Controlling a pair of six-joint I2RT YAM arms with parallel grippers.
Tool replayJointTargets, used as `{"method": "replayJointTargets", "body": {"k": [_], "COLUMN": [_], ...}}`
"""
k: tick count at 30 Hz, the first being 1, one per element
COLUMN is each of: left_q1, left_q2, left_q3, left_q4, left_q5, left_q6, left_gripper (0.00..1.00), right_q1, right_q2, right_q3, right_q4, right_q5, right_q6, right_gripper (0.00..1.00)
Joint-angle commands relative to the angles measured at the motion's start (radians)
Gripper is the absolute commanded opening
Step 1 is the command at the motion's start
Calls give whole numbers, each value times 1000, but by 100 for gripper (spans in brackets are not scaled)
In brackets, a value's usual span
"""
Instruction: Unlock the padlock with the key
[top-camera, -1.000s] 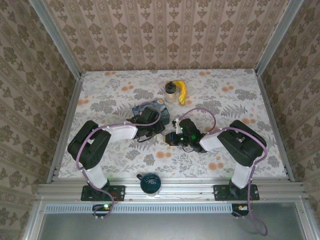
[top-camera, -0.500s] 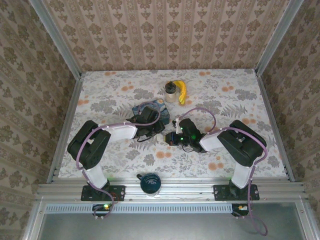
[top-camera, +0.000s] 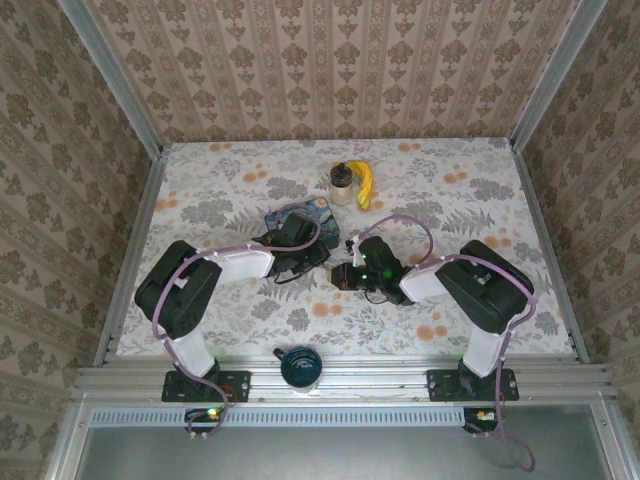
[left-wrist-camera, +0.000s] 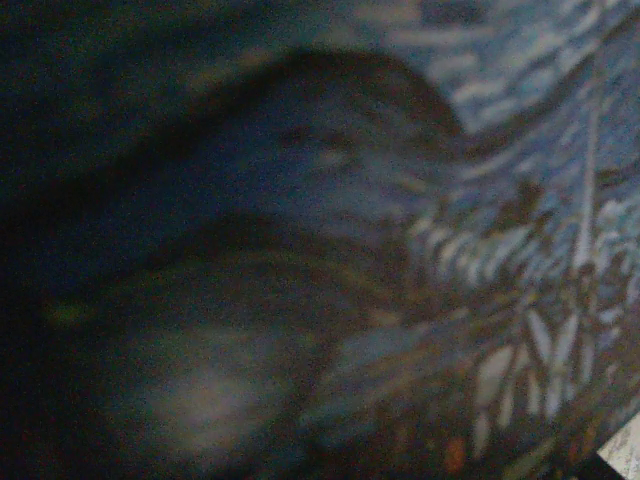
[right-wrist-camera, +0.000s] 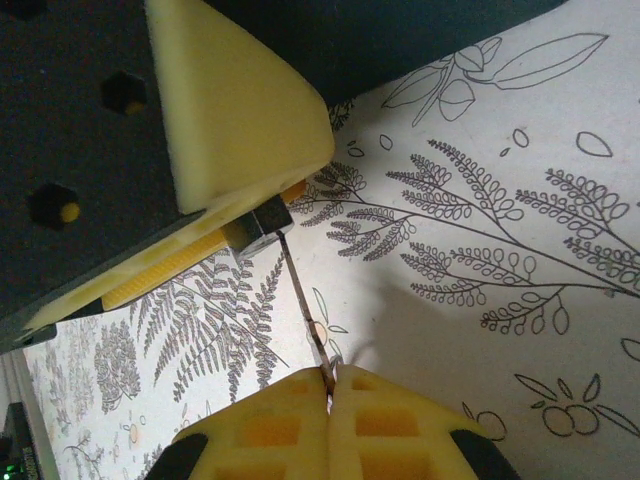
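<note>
In the right wrist view my right gripper (right-wrist-camera: 329, 385) is shut on the thin metal key (right-wrist-camera: 303, 300). Its blade runs up into the tiny dark squarish padlock (right-wrist-camera: 258, 222). The padlock is pinched between the left gripper's yellow pads (right-wrist-camera: 235, 110), so only one corner of it shows. In the top view the left gripper (top-camera: 318, 268) and right gripper (top-camera: 338, 277) meet tip to tip at the table's middle. The left wrist view is a dark blur of the blue tin box (left-wrist-camera: 500, 250), very close.
The blue starry tin box (top-camera: 300, 218) lies just behind the left gripper. A small jar (top-camera: 342, 184) and a banana (top-camera: 364, 184) sit further back. A dark cup (top-camera: 300, 366) stands on the front rail between the arm bases.
</note>
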Motion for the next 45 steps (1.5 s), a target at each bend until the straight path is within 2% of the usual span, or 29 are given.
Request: {"method": "replayJointTargets", "body": {"k": [1, 10, 26, 39, 45], "left_q1": [-6, -10, -18, -27, -26], "left_q2": [-19, -31, -58, -48, -48], "left_q3": [7, -3, 14, 18, 19], "left_q4": [-4, -1, -35, -23, -22], "left_q5": [70, 102, 122, 127, 136], "left_q6": [-29, -54, -32, -51, -59], "left_gripper": [20, 20, 20, 19, 17], "right_q1": [-8, -6, 11, 56, 75], "right_q2": [-32, -69, -74, -74, -41], "right_q3": [30, 11, 30, -3, -30], "right_q4": [71, 67, 17, 118, 220], "right_q5": [1, 21, 66, 140, 160], "right_q6": [42, 99, 94, 76, 89], "right_gripper": [0, 0, 0, 0, 0]}}
